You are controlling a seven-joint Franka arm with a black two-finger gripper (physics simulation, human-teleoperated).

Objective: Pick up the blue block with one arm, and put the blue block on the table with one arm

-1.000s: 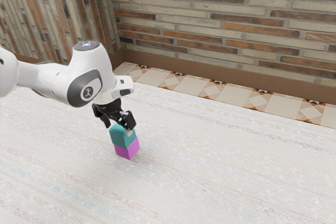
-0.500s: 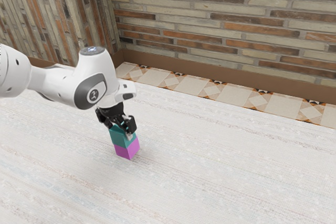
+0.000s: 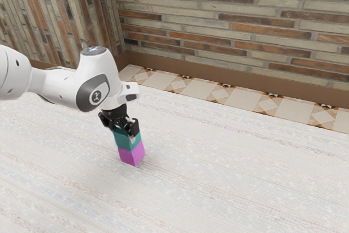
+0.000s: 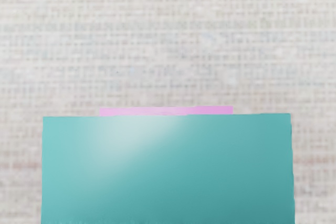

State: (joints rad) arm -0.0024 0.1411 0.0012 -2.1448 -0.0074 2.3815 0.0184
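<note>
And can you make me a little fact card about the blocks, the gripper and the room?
top block: blue-green block, held over the pink one
bottom block: pink block, on the table
gripper: black gripper, shut on the blue-green block
blocks touching: cannot tell
blue-green block put on table: not yet
wall: brick wall, orange, brown and cream

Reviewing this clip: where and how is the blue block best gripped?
Probably by two opposite side faces of the blue block, near its top, coming from above. Its box shape offers flat, upright sides, and it stands above the pink block, so a high grip should keep clear of that one.
</note>
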